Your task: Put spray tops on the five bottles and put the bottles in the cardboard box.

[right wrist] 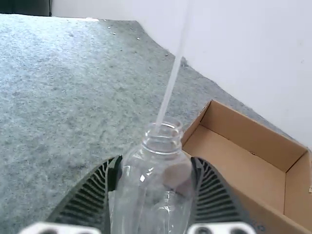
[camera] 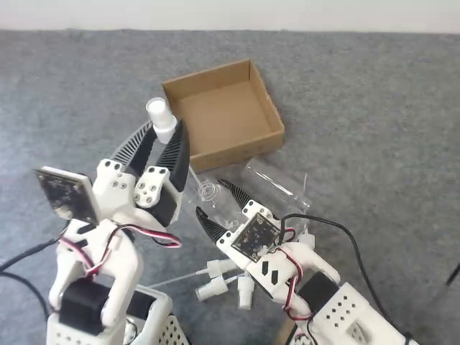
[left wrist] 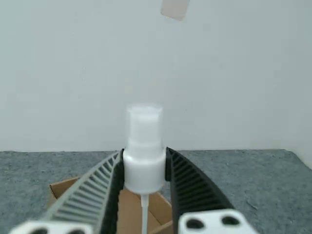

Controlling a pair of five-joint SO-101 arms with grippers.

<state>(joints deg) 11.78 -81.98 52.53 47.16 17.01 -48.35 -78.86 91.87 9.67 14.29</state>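
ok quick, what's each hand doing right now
left hand: closed on a spray top
right hand: closed on a clear bottle

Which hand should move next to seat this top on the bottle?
Left. The left hand grips the spray top, whose tube meets the mouth of the clear bottle; the right hand just holds that bottle.

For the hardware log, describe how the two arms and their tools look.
Both arms are white plastic with screw holes. The left tool and right tool have black ribbed triangular fingers. Red, black and white wires loop at each wrist, beside a dark circuit board.
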